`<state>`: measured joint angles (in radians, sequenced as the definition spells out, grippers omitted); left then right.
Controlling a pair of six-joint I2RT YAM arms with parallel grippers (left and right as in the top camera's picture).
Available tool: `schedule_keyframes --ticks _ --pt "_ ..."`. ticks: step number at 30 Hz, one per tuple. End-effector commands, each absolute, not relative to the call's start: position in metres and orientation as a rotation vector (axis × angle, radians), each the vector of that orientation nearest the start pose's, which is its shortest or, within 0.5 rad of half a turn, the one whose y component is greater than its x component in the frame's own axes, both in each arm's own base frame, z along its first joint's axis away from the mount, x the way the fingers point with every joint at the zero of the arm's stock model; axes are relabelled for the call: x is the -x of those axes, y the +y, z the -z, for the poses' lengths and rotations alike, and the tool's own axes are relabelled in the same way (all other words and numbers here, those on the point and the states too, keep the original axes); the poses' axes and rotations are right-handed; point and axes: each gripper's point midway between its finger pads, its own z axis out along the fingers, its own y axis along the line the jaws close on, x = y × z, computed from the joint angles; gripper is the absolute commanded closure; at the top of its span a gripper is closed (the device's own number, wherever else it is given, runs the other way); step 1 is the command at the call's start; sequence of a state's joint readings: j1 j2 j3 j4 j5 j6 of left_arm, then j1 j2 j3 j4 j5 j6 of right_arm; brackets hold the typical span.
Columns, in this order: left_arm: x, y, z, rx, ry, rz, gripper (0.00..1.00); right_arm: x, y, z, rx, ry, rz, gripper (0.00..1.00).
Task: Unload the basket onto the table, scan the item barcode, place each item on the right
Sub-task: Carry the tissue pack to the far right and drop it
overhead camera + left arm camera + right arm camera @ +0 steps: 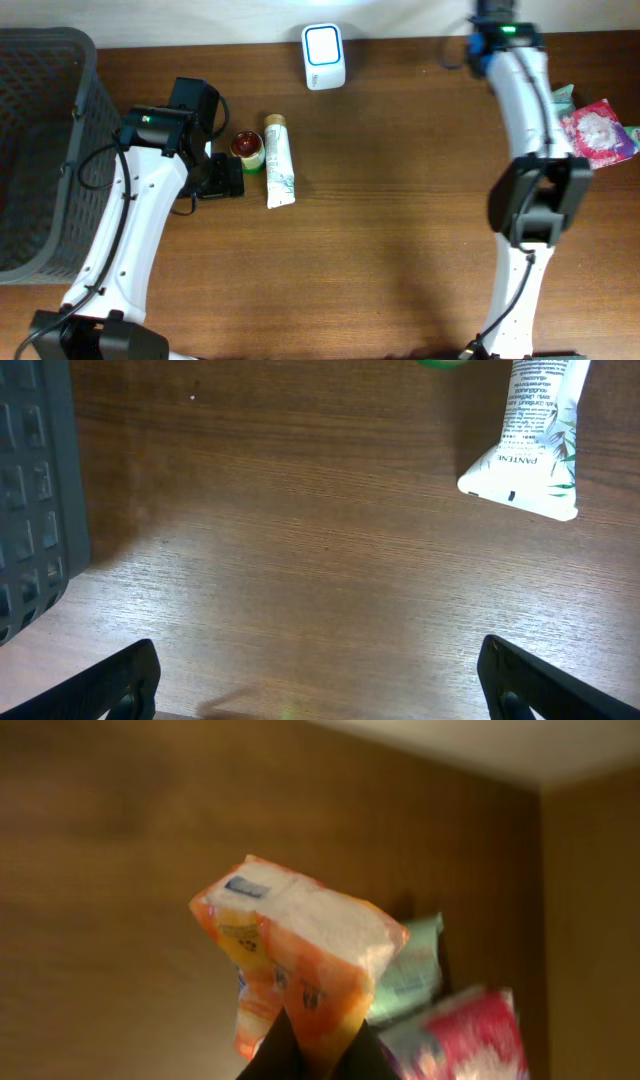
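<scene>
An orange and white packet hangs above the table, pinched at its lower end by my right gripper, which is shut on it. In the overhead view that packet is hidden under the right arm. A white scanner with a blue-lit window stands at the back middle of the table. My left gripper is wide open over bare wood with nothing between its fingers. In the overhead view the left gripper sits just left of a small jar and a tube.
A white tube lies beside a red-topped green jar. A dark mesh basket fills the left side. Pink and teal packets lie at the right edge.
</scene>
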<state>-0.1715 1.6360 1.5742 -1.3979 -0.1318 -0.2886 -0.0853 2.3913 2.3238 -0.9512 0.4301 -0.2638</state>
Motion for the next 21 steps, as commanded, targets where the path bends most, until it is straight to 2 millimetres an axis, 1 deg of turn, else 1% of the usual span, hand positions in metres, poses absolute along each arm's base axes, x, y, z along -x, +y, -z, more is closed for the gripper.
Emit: schedule_keyframes --ticks 1,3,5,6,7,8,9,10,12,14,15,17,18,19,21 --pt "-0.310 -0.029 -0.183 0.206 2.979 -0.160 0.01 -0.551 -0.163 -0.121 -0.142 2.665 0.561 0.96" --pt "-0.310 -0.029 -0.183 0.206 2.979 -0.160 0.01 -0.537 -0.185 -0.106 -0.218 2.705 0.509 0.96" --pt "-0.310 -0.029 -0.183 0.206 2.979 -0.160 0.01 -0.526 -0.195 -0.091 -0.254 2.743 0.411 0.86" --pt "-0.310 -0.029 -0.183 0.206 2.979 -0.160 0.01 -0.522 -0.199 -0.084 -0.270 2.754 0.374 0.58" --pt "-0.310 -0.029 -0.183 0.206 2.979 -0.160 0.01 -0.519 -0.204 -0.079 -0.285 2.762 0.356 0.38" --pt "-0.310 -0.029 -0.183 0.206 2.979 -0.160 0.01 -0.515 -0.209 -0.076 -0.302 2.769 0.358 0.33" --pt "-0.310 -0.029 -0.183 0.206 2.979 -0.160 0.01 -0.513 -0.214 -0.076 -0.319 2.768 0.359 0.17" --pt "-0.310 -0.029 -0.183 0.206 2.979 -0.160 0.01 -0.513 -0.215 -0.080 -0.344 2.754 0.358 0.02" --pt "-0.310 -0.029 -0.183 0.206 2.979 -0.160 0.01 -0.517 -0.217 -0.100 -0.464 2.687 0.340 0.01" --pt "-0.310 -0.029 -0.183 0.206 2.979 -0.160 0.01 -0.520 -0.217 -0.130 -0.579 2.595 0.314 0.01" --pt "-0.310 -0.029 -0.183 0.206 2.979 -0.160 0.01 -0.521 -0.213 -0.158 -0.612 2.528 0.272 0.01" --pt "-0.310 -0.029 -0.183 0.206 2.979 -0.160 0.01 -0.520 -0.201 -0.202 -0.575 2.449 0.196 0.01" --pt "-0.310 -0.029 -0.183 0.206 2.979 -0.160 0.01 -0.517 -0.191 -0.228 -0.546 2.408 0.150 0.01" --pt "-0.310 -0.029 -0.183 0.206 2.979 -0.160 0.01 -0.513 -0.181 -0.248 -0.521 2.380 0.112 0.01" --pt "-0.310 -0.029 -0.183 0.206 2.979 -0.160 0.01 -0.503 -0.156 -0.275 -0.463 2.361 0.002 0.01"
